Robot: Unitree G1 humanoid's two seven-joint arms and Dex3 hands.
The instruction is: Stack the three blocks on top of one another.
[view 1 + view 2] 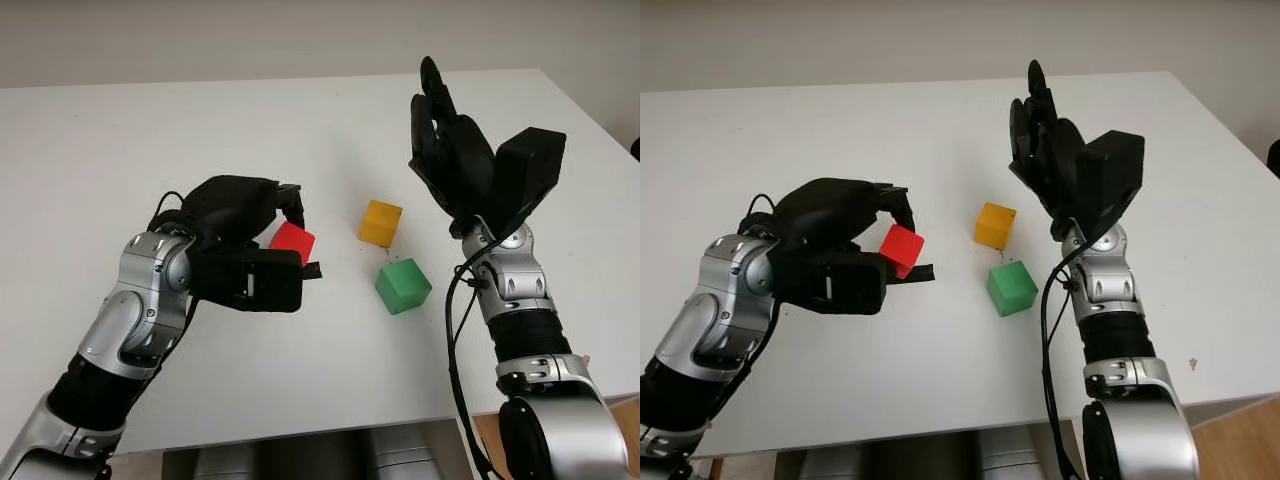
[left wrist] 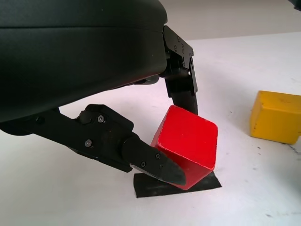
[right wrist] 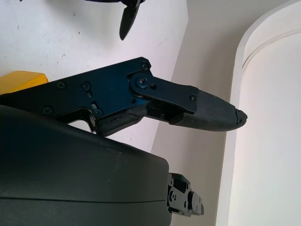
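The left hand (image 1: 262, 255) is at the left side of the white worktop (image 1: 120, 150) and pinches the red block (image 1: 293, 241) between its fingers (image 2: 155, 165). In the left wrist view, the red block is tilted, with 1 finger at its near lower side and another finger behind it. Under it, a small black patch lies on the worktop.

The yellow block (image 1: 381, 222) stands on the worktop to the right of the red block, a little apart from it. The green block (image 1: 403, 285) stands just nearer than the yellow block and a little to the right; the 2 are close but do not touch.

The right hand (image 1: 447, 140) is raised above the worktop, to the right of the yellow block. It is open and holds nothing.
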